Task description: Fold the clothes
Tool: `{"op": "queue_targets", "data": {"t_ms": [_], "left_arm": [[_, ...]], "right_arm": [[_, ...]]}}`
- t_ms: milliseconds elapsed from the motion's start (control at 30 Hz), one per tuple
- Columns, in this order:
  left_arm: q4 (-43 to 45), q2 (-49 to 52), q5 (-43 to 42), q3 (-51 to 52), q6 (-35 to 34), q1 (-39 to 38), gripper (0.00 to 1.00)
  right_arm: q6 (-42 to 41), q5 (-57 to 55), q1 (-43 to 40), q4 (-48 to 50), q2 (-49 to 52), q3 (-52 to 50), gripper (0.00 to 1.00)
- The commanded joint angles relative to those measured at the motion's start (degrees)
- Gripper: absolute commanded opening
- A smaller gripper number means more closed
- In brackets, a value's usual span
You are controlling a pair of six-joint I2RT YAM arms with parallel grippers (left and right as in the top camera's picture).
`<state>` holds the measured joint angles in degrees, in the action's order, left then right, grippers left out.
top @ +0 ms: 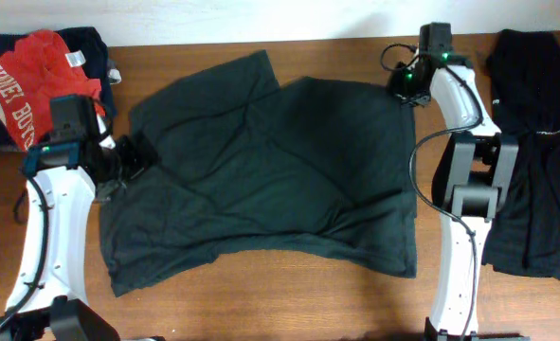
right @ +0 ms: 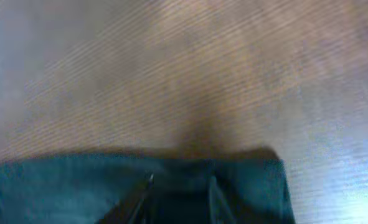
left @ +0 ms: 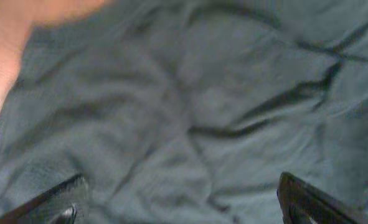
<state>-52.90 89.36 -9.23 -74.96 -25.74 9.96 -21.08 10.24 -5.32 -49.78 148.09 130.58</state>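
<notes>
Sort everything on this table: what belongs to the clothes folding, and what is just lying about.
Belongs to the folding:
dark green T-shirt, spread out mid-table
red shirt with white lettering, far left corner
dark garment under that red shirt
black garment, right edge

Just lying about:
nothing loose that shows; only the wooden table itself

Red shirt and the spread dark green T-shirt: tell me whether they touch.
Apart. Overhead shows the red shirt on a dark pile, bare table between it and the dark green T-shirt.
</notes>
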Motion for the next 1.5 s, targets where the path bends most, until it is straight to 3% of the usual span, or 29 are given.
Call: {"op": "queue_targets", "data": {"t_ms": [0, 33, 67, 100, 167, 333, 433, 567, 700, 800, 867, 1033, 1133, 1300, 1467], "left_arm": [[4.33, -0.55, -2.01, -0.02, 4.63, -3.26, 0.96], [6.21, -0.55, -2.05, -0.02, 5.90, -4.42, 0.96], [9.14, -0.55, -2.10, -0.02, 7.50, -6.40, 0.96], [10.82, -0.48, -2.14, -0.02, 8.35, -7.63, 0.96], [13.99, -0.20, -2.12, -0.02, 10.32, -10.10, 0.96], [19.76, 1.73, -1.90, -0.02, 11.32, -14.97, 0.96], [22.05, 3.45, -1.90, -0.02, 11.32, -16.35, 0.96], [23.15, 5.01, -1.92, -0.02, 11.32, -16.46, 0.96], [21.94, 5.35, -1.38, -0.02, 11.34, -16.46, 0.96], [21.33, 5.35, 0.94, -0.02, 11.37, -16.46, 0.96], [21.49, 5.35, 2.54, -0.02, 11.32, -16.46, 0.96], [23.89, 5.35, 3.08, -0.02, 11.30, -16.39, 0.96], [26.23, 5.35, 3.06, -0.02, 11.28, -16.41, 0.96], [27.43, 5.35, 3.06, -0.02, 11.30, -16.41, 0.96], [27.85, 5.38, 3.08, -0.02, 11.30, -16.39, 0.96]], "right_arm": [[1.36, -2.14, -1.57, -8.20, 1.60, 10.97, 0.41], [1.36, -1.88, -1.95, -13.33, 1.42, 16.04, 0.50], [2.14, -1.14, -2.36, -20.02, 1.38, 22.64, 0.94], [4.22, 0.33, -2.64, -23.37, 1.38, 26.23, 0.99], [8.35, 3.39, -3.04, -30.01, 1.33, 33.16, 0.99], [8.92, 4.22, -3.87, -47.04, 0.98, 49.81, 0.99], [13.44, 8.79, -3.98, -47.58, -4.04, 47.65, 0.99], [13.25, 13.73, -3.17, -47.56, -9.62, 47.39, 0.99], [11.96, 10.19, -0.76, -47.58, -17.03, 43.34, 0.99], [9.57, 0.24, 1.64, -47.58, -24.96, 34.95, 0.99], [8.48, -6.32, 4.24, -47.56, -34.21, 22.82, 0.99], [7.28, -9.14, 6.38, -47.56, -50.42, -4.11, 0.99], [0.83, -10.78, 5.57, -47.28, -57.59, -20.83, 0.99], [-9.29, -9.07, 4.94, -42.25, -60.92, -38.53, 0.99], [-9.68, 1.25, 4.94, -33.66, -60.83, -56.94, 0.99]]}}
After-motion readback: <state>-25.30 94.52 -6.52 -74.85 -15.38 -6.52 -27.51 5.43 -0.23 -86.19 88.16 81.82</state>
